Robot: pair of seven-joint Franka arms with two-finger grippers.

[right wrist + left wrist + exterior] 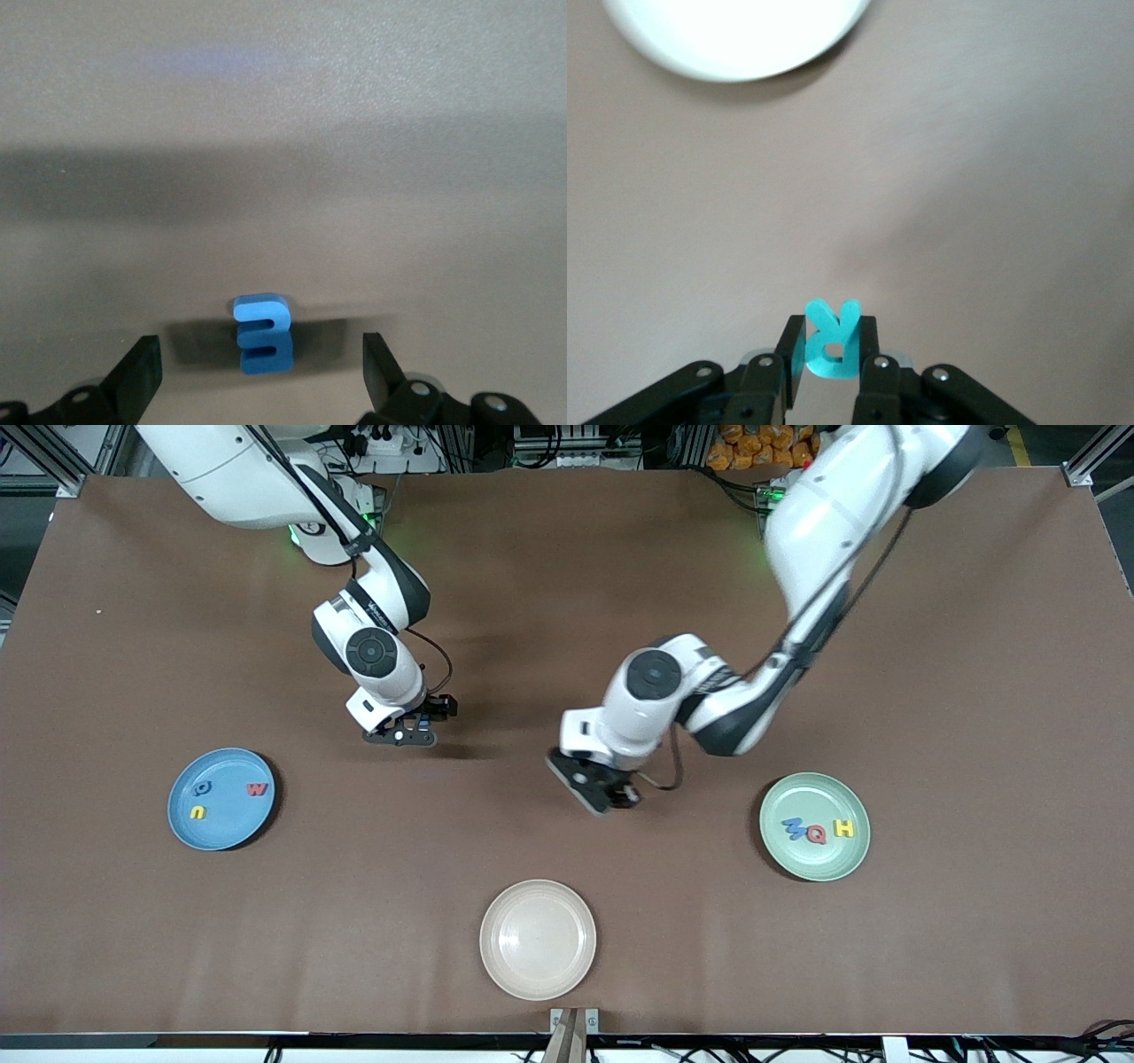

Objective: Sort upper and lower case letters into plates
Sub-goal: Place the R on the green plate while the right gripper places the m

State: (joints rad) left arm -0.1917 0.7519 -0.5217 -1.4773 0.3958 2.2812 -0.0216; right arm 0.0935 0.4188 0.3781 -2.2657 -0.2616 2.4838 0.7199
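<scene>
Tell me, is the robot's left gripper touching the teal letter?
Touching. The left wrist view shows the left gripper shut on the teal letter, one finger pressed against each side of it.

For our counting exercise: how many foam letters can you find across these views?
8. Three on the blue plate; three on the green plate; a teal letter gripped by the left gripper; a blue letter on the table between the right gripper's open fingers.
</scene>
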